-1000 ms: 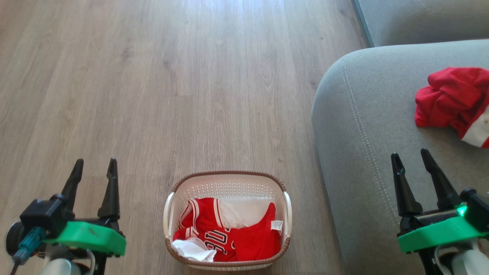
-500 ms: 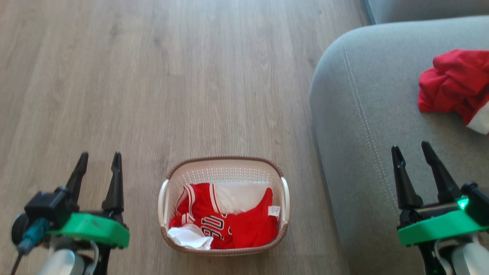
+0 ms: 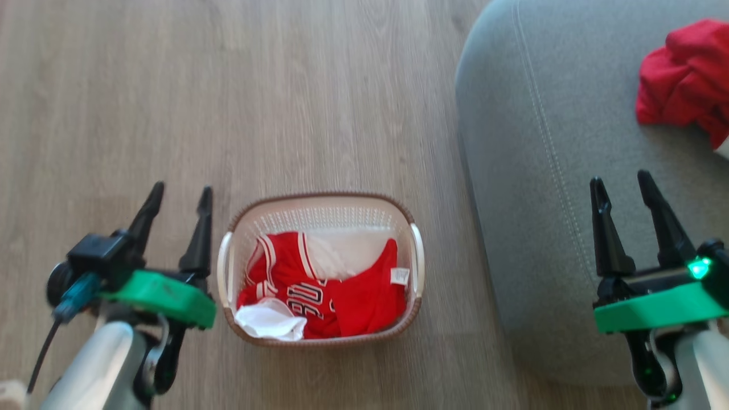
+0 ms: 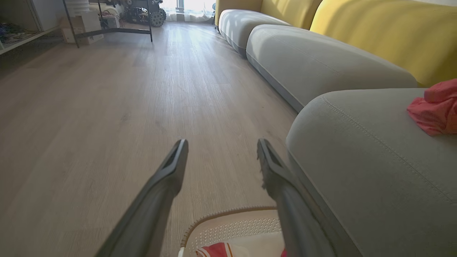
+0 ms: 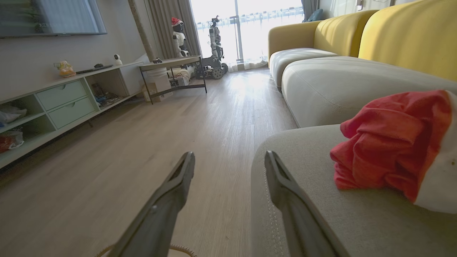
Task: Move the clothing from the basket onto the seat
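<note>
While one garment [image 3: 678, 85] lies on the seat [image 3: 541, 171], the task is part done | more clothing [image 3: 319, 285] waits in the basket [image 3: 319, 199] | left gripper [image 3: 182, 188] beside basket, right gripper [image 3: 620, 177] over seat, both spread, empty.

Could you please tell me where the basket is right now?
In the head view, the basket sits on the wooden floor at lower centre, just beside the left hand and left of the grey seat.

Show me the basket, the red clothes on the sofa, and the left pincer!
basket [image 3: 319, 215]: head view, far perforated wall.
red clothes [image 3: 680, 80]: head view, middle of the crumpled heap.
left pincer [image 3: 181, 188]: head view, midway between its fingertips.
</note>
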Tool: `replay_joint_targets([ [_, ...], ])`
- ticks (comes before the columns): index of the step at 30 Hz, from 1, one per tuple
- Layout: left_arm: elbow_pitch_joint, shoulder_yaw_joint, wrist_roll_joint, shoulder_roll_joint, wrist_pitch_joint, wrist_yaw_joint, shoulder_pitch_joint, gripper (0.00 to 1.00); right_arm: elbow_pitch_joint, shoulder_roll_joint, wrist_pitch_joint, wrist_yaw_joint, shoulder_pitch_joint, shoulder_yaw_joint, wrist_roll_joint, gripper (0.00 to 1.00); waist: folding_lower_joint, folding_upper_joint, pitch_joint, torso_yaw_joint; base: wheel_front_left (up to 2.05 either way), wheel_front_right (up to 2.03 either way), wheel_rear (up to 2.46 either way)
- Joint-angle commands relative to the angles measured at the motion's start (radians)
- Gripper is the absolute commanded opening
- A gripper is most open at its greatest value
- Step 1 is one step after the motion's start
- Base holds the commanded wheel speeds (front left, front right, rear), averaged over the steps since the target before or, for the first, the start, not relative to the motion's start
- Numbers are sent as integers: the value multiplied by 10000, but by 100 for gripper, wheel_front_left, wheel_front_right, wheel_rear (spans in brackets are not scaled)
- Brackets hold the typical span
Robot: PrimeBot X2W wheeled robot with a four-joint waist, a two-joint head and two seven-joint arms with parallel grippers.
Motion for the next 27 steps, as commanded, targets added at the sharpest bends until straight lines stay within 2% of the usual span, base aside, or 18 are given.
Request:
replay_joint_targets([
  [1, -59, 250, 138, 145, 68, -123, -734, 100, -381, -120, -92, 71, -414, 236, -107, 100, 0, 0, 435, -120, 0, 0, 0],
  [3, 492, -78, 251, 26, 241, -424, -1303, 100, -416, -208, -97, 71, -678, 274, -133, 100, 0, 0, 844, -214, 0, 0, 0],
  [11, 2133, -579, 239, -411, 469, -1060, -2415, 100, -499, -173, -115, 71, -1146, 209, -174, 100, 0, 0, 1631, -497, 0, 0, 0],
  [19, 4234, -1121, 242, -995, 527, -1881, -3606, 100, -647, -11, -134, 71, -1512, 208, -270, 100, 0, 0, 2486, -780, 0, 0, 0],
  [27, 6244, -1534, 219, -1516, 527, -2423, -4830, 100, -820, 156, -143, 71, -1848, 158, -321, 100, 0, 0, 3529, -851, 0, 0, 0],
])
